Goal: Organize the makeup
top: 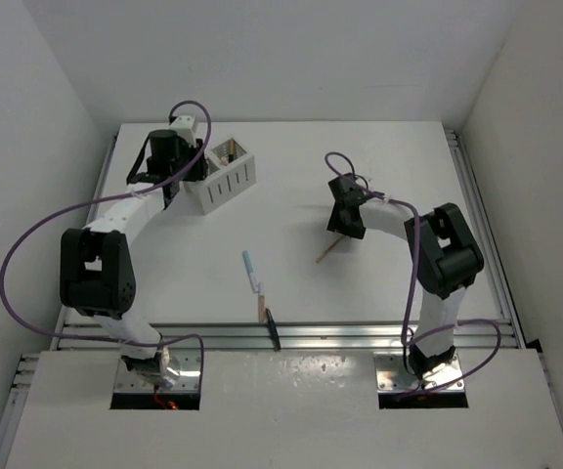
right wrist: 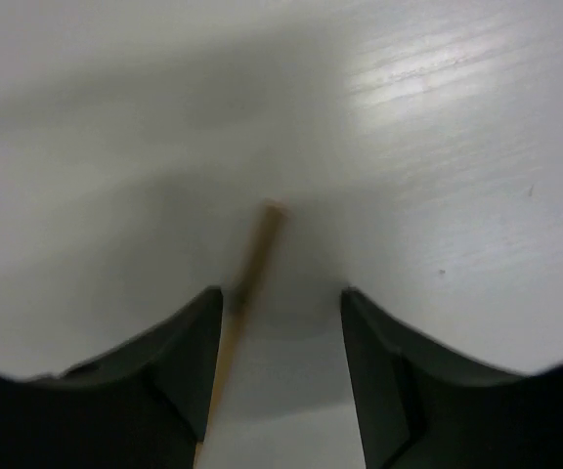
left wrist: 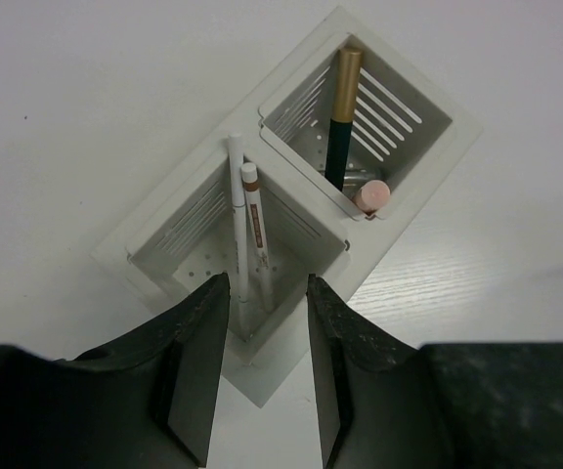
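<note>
So, roughly halfway by my count: four sticks are in the box and four are loose on the table (top: 409, 176).

Nearest the arms, a black stick (top: 273, 329) lies right at the table's near edge. Its long axis runs near-to-far with a slight lean. Just past it is a short peach stick (top: 261, 308), lined up about the same way, and beyond that a pale blue stick (top: 249, 266) whose far end tips a bit left.

Further out on the right, a tan stick (top: 327, 250) lies diagonally, near-left to far-right. The right gripper (right wrist: 280, 298) hangs over its far end with the jaws wide apart and nothing held. The wrist view is blurry, but the stick looks to sit between them, close to one finger.

At the far left, the white box (top: 225, 176) holds the finished ones, all standing on end and leaning. Two white sticks (left wrist: 235, 210) share one compartment, while a gold-capped stick (left wrist: 341, 117) and a pink stick (left wrist: 370, 195) share the other (nice sorting, honestly). The left gripper (left wrist: 265, 288) sits above the white pair, jaws parted and apparently gripping nothing.
</note>
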Robot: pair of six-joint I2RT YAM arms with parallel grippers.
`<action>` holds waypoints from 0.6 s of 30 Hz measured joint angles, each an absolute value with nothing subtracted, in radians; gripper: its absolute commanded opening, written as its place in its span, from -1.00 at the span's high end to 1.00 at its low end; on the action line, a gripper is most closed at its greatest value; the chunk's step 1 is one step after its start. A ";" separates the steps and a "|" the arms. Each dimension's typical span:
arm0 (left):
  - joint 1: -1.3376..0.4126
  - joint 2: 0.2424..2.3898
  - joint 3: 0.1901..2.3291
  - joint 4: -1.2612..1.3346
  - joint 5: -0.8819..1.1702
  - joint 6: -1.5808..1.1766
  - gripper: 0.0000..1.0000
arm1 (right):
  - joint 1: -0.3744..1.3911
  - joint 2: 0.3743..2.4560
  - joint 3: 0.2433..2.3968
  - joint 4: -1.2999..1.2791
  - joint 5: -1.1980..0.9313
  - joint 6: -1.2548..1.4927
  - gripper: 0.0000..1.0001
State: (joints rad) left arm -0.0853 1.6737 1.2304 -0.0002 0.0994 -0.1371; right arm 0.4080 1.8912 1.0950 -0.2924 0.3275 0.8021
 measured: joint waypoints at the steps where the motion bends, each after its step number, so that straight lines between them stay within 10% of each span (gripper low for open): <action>1: -0.086 1.669 1.230 -0.006 0.099 -0.136 0.13 | 0.401 1.911 1.109 -0.302 0.332 0.807 0.05; 3: -0.086 1.659 1.230 -0.016 0.096 -0.135 0.13 | 0.387 1.940 1.156 -0.303 0.306 0.817 0.14; 7: -0.086 1.643 1.230 -0.024 0.092 -0.135 0.13 | 0.368 1.986 1.212 -0.307 0.268 0.833 0.98; 18: -0.114 1.578 1.230 -0.092 0.226 -0.020 0.02 | 0.353 1.954 1.154 -0.218 0.197 0.785 0.99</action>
State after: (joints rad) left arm -0.1139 1.5780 1.2304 -0.0921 0.2256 -0.0196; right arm 0.3531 1.9541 1.1538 -0.2180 0.1970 0.7849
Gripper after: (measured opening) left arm 0.445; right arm 0.023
